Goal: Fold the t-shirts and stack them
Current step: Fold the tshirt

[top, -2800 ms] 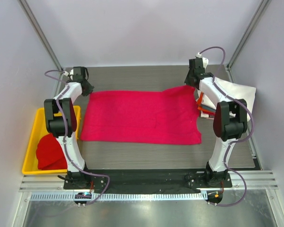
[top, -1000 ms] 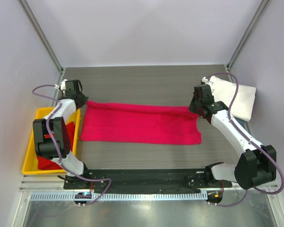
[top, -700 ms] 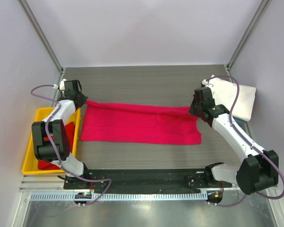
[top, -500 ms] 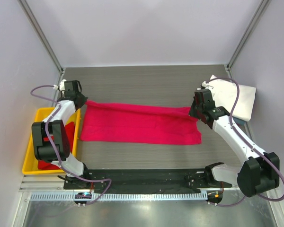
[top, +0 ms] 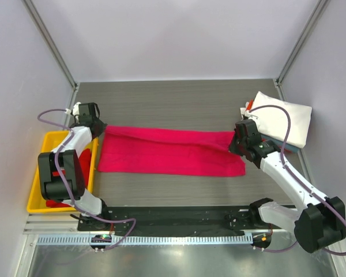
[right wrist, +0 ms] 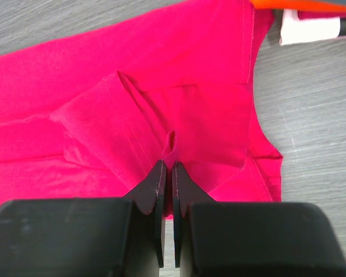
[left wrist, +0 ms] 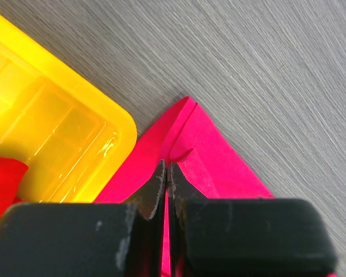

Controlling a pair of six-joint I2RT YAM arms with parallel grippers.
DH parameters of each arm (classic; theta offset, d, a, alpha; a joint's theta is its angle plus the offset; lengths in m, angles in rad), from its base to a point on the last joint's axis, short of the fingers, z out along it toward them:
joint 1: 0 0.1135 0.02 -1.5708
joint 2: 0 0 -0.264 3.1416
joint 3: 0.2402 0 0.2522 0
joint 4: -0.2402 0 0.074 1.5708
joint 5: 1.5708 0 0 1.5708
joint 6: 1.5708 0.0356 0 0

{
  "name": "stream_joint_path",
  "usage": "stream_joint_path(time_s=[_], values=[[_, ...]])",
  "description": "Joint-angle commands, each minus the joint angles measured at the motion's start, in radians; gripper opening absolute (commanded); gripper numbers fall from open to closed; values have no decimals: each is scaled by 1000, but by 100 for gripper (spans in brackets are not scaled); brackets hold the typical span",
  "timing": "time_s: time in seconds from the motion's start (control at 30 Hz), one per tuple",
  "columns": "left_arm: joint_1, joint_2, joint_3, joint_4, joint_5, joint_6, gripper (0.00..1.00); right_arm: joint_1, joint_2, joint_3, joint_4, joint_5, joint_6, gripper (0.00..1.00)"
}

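A magenta-pink t-shirt [top: 170,151] lies across the middle of the table, its far edge folded toward the near edge into a long band. My left gripper [top: 97,129] is shut on the shirt's far left corner [left wrist: 187,144], next to the tray. My right gripper [top: 237,144] is shut on a pinch of cloth at the shirt's far right edge [right wrist: 172,141]. A darker red shirt [top: 60,182] lies in the yellow tray and shows in the left wrist view [left wrist: 3,184].
The yellow plastic tray [top: 39,173] stands at the left edge, its corner [left wrist: 75,124] close to my left fingers. A folded white shirt [top: 282,118] over an orange one [right wrist: 303,4] lies at the far right. Side walls close in the table.
Both grippers have pulled the shirt's far edge toward the near edge, somewhat reducing its depth. In the last second they moved a little nearer still, and the right arm has stretched out lower.
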Motion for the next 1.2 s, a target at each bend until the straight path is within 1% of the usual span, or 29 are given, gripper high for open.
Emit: stream_joint_path(time_s=[0.0,0.27,0.33,0.37,0.4,0.43,0.47,0.5,0.53,0.57,0.6,0.63,0.73,0.8,0.9,0.93,1.0,1.03,1.07,1.1,1.17], values=[[10,-49,-19,10,-29,0,1,6,-63,-27,-12,-10,20,1],[21,-71,-50,3,-37,-8,0,15,-126,-93,-27,-59,40,2],[23,-77,-56,1,-30,-8,0,18,-135,-108,-26,-76,43,11],[23,-79,-57,0,-19,-8,3,18,-140,-111,-27,-84,46,20],[23,-83,-60,1,-16,-9,7,20,-146,-116,-27,-88,47,26],[23,-95,-65,3,-16,-11,16,20,-166,-118,-27,-92,49,33],[23,-106,-73,3,-20,-12,21,21,-175,-118,-29,-89,49,46],[23,-118,-79,6,-25,-13,25,21,-189,-113,-27,-85,49,50],[23,-152,-82,6,-29,-13,33,20,-197,-110,-29,-79,49,54],[23,-172,-82,4,-34,-11,38,20,-204,-104,-30,-81,49,56],[23,-196,-80,-15,-48,-9,43,21,-203,-90,-33,-84,44,57],[21,-244,-79,-23,-52,-5,51,20,-198,-82,-32,-88,41,57],[15,-302,-73,-31,-40,-2,56,20,-157,-58,-27,-104,26,57],[3,-319,-58,-46,-14,-5,56,20,-108,-38,-17,-115,15,57],[-26,-304,-42,-59,72,-29,56,20,-50,-32,31,-128,3,57],[-61,-298,-39,-60,93,-35,55,20,-37,-29,45,-131,-3,57],[-94,-277,-31,-57,95,-63,55,20,5,-16,77,-141,-10,57],[-170,-266,-28,-53,83,-72,54,20,19,-10,85,-139,-11,57],[-200,-254,-22,-40,78,-89,54,20,36,3,98,-136,-11,57],[-256,-232,-19,-27,78,-97,53,20,61,10,106,-141,-14,57],[-316,-208,-15,25,76,-108,52,20,82,17,120,-141,-14,55]])
